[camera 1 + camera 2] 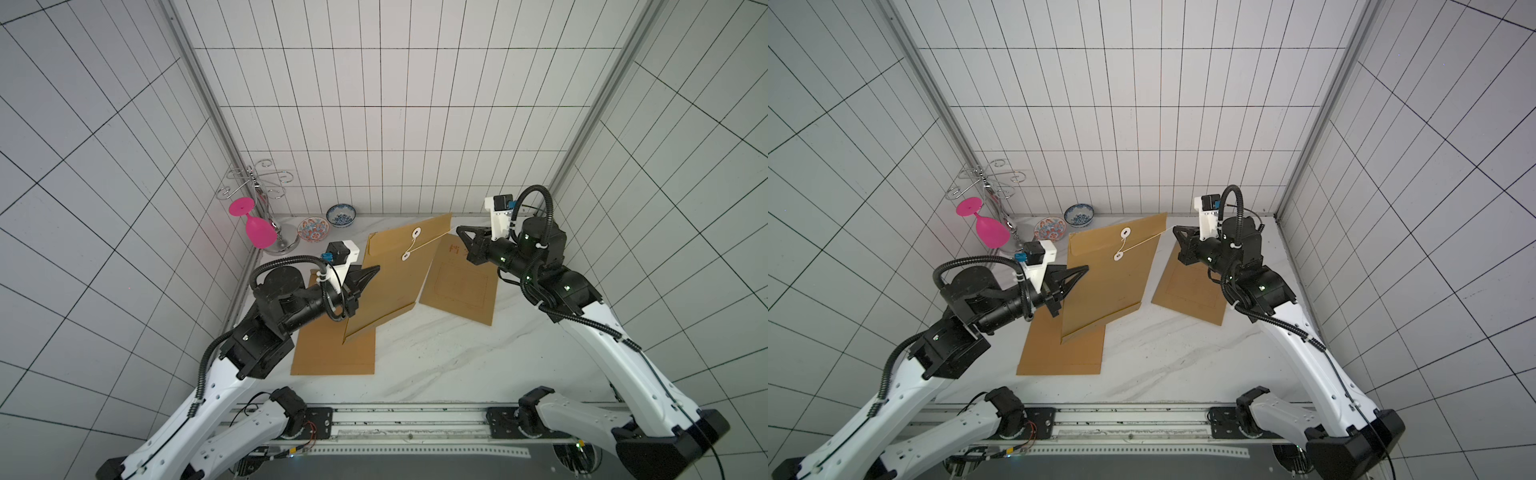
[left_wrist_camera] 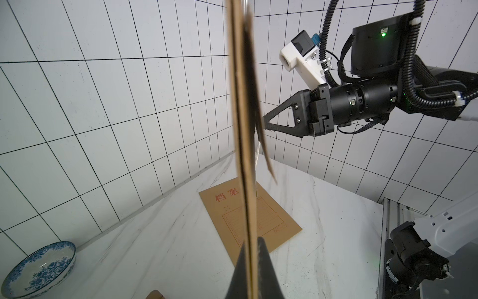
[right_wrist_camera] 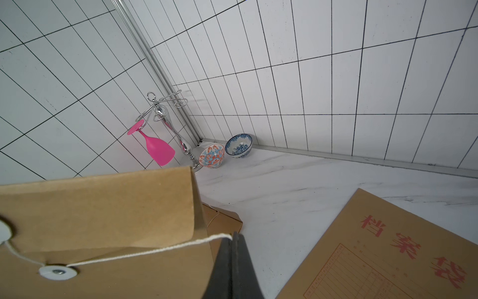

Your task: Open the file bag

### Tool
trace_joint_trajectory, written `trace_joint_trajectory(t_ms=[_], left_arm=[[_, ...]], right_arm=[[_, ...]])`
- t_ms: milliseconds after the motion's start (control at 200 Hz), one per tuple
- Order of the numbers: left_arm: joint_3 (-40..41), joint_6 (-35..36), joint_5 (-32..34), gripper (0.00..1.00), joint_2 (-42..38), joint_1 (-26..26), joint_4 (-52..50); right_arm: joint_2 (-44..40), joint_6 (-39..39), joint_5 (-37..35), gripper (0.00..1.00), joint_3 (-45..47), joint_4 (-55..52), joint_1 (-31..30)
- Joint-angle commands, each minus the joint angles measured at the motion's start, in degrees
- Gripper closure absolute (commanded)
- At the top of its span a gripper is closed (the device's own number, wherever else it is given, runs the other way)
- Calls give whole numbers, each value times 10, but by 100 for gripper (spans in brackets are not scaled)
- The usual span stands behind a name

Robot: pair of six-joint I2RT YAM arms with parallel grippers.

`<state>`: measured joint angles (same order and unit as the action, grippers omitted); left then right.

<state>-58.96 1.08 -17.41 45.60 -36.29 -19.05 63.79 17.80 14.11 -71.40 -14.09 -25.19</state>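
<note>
Top views show the marble table (image 1: 436, 374) with the file bag (image 1: 395, 286) raised above its far centre. A second bag (image 3: 388, 246), flat at right, is printed "档案袋" in red. The left gripper (image 1: 376, 269) pinches the raised bag's left edge. The right gripper (image 1: 459, 229) is clamped on its taut white string (image 1: 432, 242).

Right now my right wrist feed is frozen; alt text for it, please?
The right gripper is shut on a white string running taut to a fastener disc on the brown file bag. A second file bag with red print lies on the marble table; a pink glass on a rack, a red bowl and a blue bowl are in the corner.
</note>
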Motion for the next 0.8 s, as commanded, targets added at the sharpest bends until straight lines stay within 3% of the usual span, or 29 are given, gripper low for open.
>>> trace_joint_trajectory(t_ms=[0, 250, 415, 590, 795], left_arm=[[-6, 3, -9, 100, -9, 4, 26], [-25, -4, 3, 100, -8, 14, 37], [-54, -11, 59, 100, 11, 15, 44], [-102, -13, 125, 100, 53, 15, 30], [-150, -27, 144, 100, 94, 16, 35]], right_arm=[[-14, 6, 2, 100, 13, -4, 7], [-14, -1, 28, 100, 17, -4, 8], [-9, -15, 83, 100, 22, 3, 1], [-3, -37, 96, 100, 26, 0, -32], [17, -55, 107, 100, 26, 2, -80]])
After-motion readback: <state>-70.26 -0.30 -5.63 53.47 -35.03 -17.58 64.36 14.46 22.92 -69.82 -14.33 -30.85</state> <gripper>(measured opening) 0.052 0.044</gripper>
